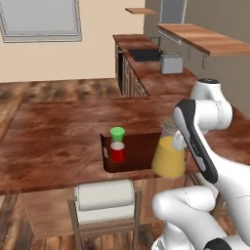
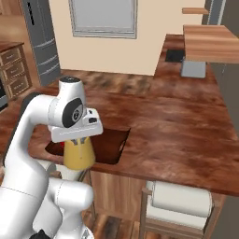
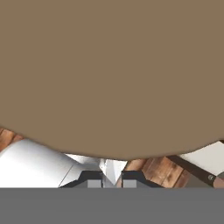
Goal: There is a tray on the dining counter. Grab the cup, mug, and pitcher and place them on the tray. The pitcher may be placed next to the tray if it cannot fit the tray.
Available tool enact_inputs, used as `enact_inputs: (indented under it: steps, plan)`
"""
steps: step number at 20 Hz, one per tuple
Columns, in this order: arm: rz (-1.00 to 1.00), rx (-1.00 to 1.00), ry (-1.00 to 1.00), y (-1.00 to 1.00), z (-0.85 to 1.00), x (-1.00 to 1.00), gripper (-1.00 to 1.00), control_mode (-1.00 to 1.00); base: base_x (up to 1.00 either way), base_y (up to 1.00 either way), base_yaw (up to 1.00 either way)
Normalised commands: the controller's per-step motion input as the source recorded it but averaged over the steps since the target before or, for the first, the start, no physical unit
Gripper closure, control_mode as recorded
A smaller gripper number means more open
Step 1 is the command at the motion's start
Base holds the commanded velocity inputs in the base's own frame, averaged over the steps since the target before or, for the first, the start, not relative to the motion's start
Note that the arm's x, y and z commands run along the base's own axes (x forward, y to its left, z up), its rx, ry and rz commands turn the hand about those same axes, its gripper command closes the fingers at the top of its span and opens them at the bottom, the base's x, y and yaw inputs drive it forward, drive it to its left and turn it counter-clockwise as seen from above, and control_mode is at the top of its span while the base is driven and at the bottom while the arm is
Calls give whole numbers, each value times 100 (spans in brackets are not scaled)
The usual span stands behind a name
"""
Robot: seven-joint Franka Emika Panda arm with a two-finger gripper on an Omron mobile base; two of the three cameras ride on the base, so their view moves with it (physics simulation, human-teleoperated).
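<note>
On the left of the left base view, the big brown dining counter (image 1: 58, 141) runs wide in front of me. Next comes the dark tray (image 1: 141, 149), lying on the counter near its close edge. The green cup (image 1: 117, 133) stands at the left end of the tray. The red mug (image 1: 117, 154) stands right in front of it, also on the tray, and the two look like they touch. Further right is the pitcher (image 1: 169, 156), yellow at the bottom and clear at the top. It sits at the right end of the tray, by the counter's edge, and I cannot tell if it rests on something. My claw (image 3: 112, 180) is at the top of the pitcher. In the hand view its two tips are pressed close together, with a thin light piece between them. Below the counter a chair (image 1: 105, 205) with a white cushion is tucked in.
</note>
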Motion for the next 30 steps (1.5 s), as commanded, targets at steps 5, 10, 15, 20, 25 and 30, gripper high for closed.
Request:
enact_inputs:
  steps: [5,10,15,20,25,30]
  plan:
    - [0,0,0,0,0,0,100,100,44,9,-15]
    - [0,0,0,0,0,0,100,100,44,3,-12]
    - [-14,0,0,2,0,79,100,-100,0,0,0]
    - [-13,0,0,0,0,94,100,-100,0,0,0]
    - [-8,0,0,3,0,87,100,-100,0,0,0]
    - [-2,0,0,6,-13,63,100,-100,0,0,0]
